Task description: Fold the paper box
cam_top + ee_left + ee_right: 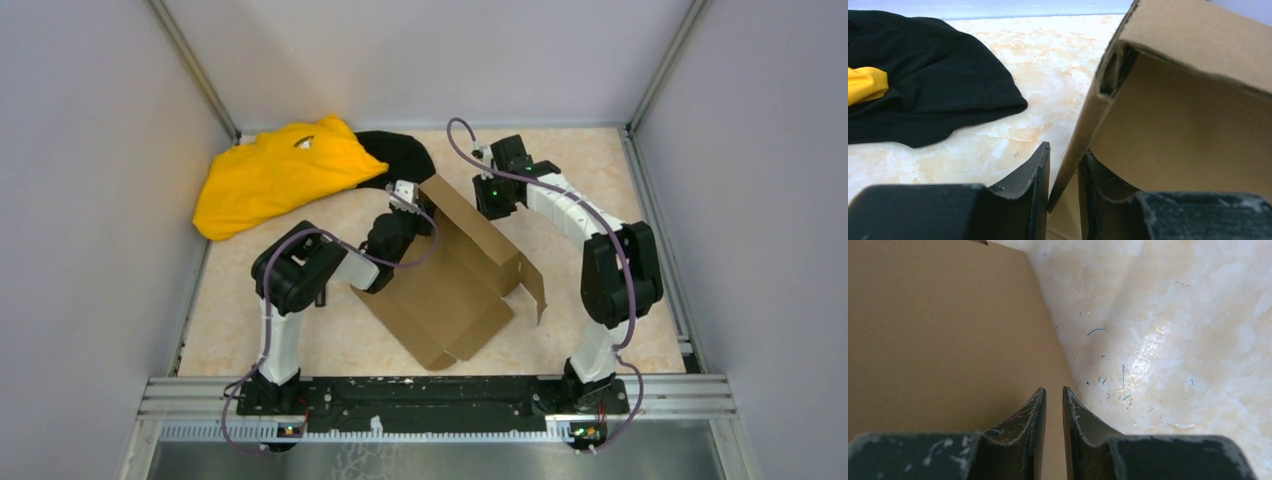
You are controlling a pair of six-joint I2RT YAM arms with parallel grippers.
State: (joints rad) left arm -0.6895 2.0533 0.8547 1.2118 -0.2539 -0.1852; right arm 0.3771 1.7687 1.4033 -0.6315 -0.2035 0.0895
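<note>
The paper box (450,290) is brown cardboard, half folded in the middle of the table, with one long wall raised along its far side and flaps loose at the right. My left gripper (422,206) is at the far left end of that wall. In the left wrist view the left gripper (1064,150) is shut on the edge of the wall (1168,120). My right gripper (495,212) is at the wall's outer side. In the right wrist view the right gripper (1054,390) has its jaws almost together at the edge of the cardboard panel (938,330), with cardboard showing in the slit.
A yellow cloth (280,170) and a black cloth (405,150) lie at the back left, and the black cloth (933,85) reaches close to the left gripper. Grey walls enclose the table on three sides. A metal rail (440,395) with both arm bases runs along the near edge.
</note>
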